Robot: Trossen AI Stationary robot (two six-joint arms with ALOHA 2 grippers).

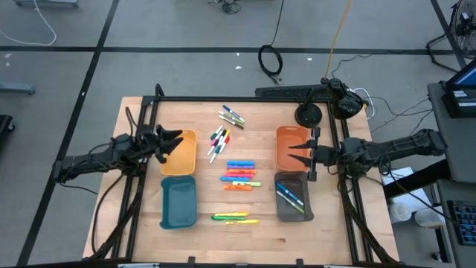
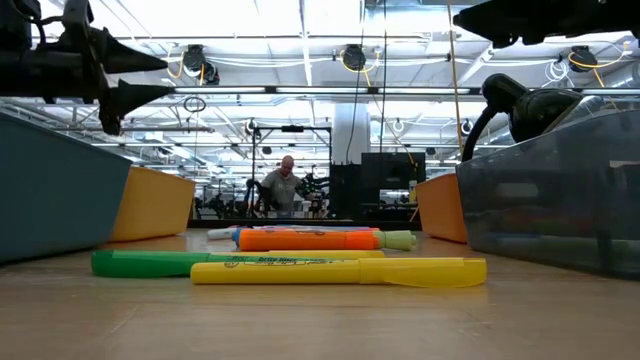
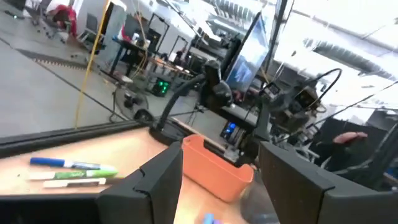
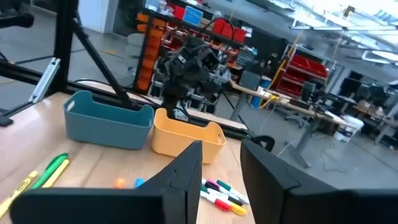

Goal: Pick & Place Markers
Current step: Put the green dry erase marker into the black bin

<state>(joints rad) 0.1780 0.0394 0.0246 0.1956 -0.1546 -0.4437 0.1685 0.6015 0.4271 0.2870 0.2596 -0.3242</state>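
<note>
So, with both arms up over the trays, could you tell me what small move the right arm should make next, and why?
Probably swing the right gripper inward and down toward the row of highlighters at mid-table. It hangs open and empty over the orange tray, and that row looks like the nearest loose group. The grey tray beside it already holds a few markers, so dropping there seems natural.

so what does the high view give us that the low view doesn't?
High only: the markers inside the grey plastic tray, the white-bodied thin markers fanned mid-table, and both grippers, left over the yellow plastic tray, right over the orange plastic tray.
Low only: a person standing in the room behind.
Both: the yellow highlighter and green highlighter.
</note>
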